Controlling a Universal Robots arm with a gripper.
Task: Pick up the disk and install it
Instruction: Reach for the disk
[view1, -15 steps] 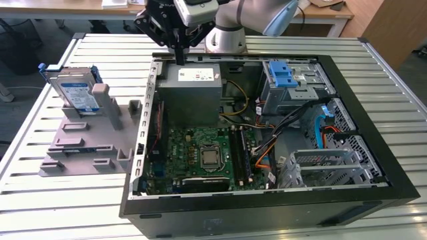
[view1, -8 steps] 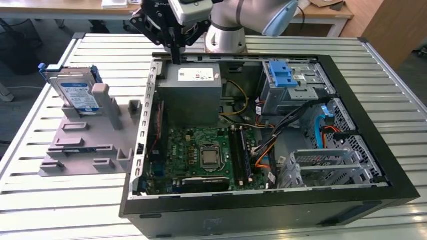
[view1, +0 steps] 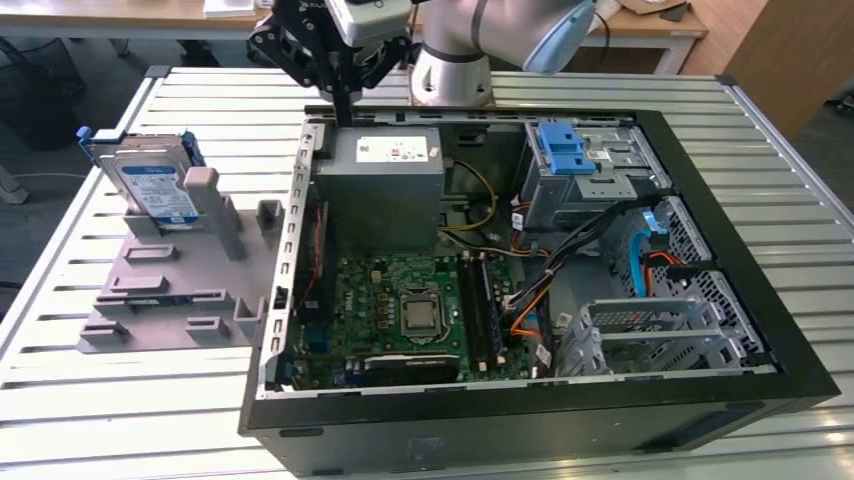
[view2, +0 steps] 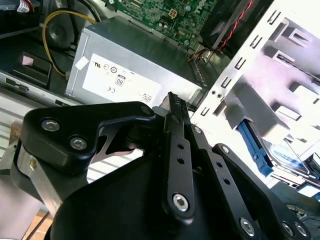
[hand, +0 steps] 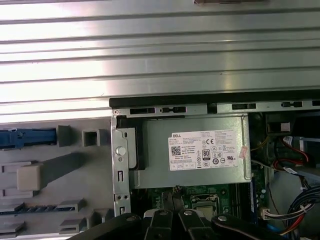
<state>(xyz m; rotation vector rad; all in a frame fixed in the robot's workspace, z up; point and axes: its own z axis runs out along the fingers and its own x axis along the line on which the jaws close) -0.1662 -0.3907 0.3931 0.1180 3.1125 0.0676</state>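
end effector (view1: 344, 108) above the back edge of the open computer case (view1: 534, 420), just by the grey power supply (view1: 387, 185); closed right up, nothing gripped. disk (view1: 150, 185) upright in a grey holder (view1: 174, 290) on the table (view1: 200, 100), well apart, at 8 o'clock from the end effector in the exterior view.

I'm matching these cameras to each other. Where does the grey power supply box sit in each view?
Exterior view: power supply box in the far corner of the case, exterior view's left.
Second wrist view: box beside the yellow cable.
First wrist view: box against the case rim.
Shared landmark: green circuit board beside it.
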